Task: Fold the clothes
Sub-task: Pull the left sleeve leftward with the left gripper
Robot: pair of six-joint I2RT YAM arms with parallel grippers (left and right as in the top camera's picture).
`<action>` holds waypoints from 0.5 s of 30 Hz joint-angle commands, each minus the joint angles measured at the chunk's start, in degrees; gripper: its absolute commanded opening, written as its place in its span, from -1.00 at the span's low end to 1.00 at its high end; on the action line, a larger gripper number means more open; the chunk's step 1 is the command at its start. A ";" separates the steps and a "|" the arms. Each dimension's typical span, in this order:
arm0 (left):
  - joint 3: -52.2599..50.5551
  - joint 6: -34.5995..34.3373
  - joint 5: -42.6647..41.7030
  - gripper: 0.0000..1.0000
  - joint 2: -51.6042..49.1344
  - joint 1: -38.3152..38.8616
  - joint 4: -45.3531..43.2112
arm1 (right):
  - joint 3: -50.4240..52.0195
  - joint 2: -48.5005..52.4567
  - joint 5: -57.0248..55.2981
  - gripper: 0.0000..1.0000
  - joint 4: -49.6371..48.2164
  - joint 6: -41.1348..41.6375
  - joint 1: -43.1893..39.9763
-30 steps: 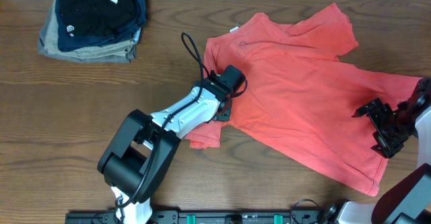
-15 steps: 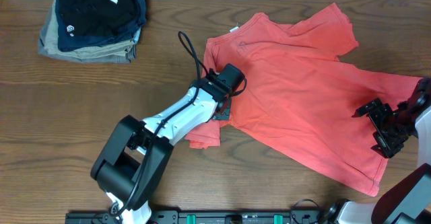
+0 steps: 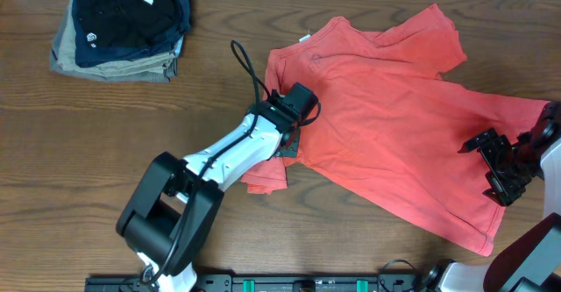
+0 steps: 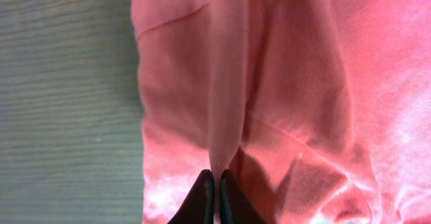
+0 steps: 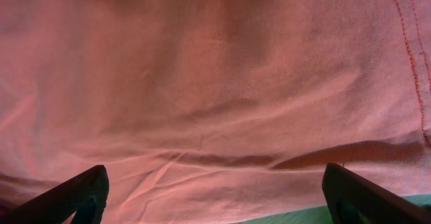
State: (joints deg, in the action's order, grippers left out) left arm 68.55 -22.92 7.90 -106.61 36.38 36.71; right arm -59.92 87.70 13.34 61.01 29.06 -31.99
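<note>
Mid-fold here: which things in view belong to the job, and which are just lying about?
Job:
coral-red short-sleeved cotton T-shirt
left gripper, shut on a pinched ridge of it
right gripper, open above it

Lying about:
folded navy-black garments
folded khaki-grey garment under them

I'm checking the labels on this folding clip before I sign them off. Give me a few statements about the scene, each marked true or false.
1. The left fingers are shut on a raised ridge of the T-shirt. True.
2. The right fingers are clamped on the shirt's hem. False: they stand wide apart over the fabric and grip nothing.
3. The folded garments lie in a pile at the top left of the overhead view, apart from the T-shirt. True.
4. The T-shirt is already folded into a neat rectangle. False: it lies spread out and wrinkled on the table.
</note>
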 commanded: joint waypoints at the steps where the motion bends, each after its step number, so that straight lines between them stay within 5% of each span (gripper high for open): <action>1: 0.04 -0.35 0.74 -0.88 5.35 -1.22 1.03 | -0.15 -0.37 0.20 0.98 0.02 -0.42 0.39; 15: 0.02 -0.09 0.74 -0.88 19.54 -19.87 9.86 | -0.15 -0.37 0.20 0.99 0.02 -0.42 0.39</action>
State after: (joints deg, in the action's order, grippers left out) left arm 68.55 -22.92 7.90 -87.00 19.42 45.21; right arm -59.92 87.70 13.34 60.99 29.08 -31.99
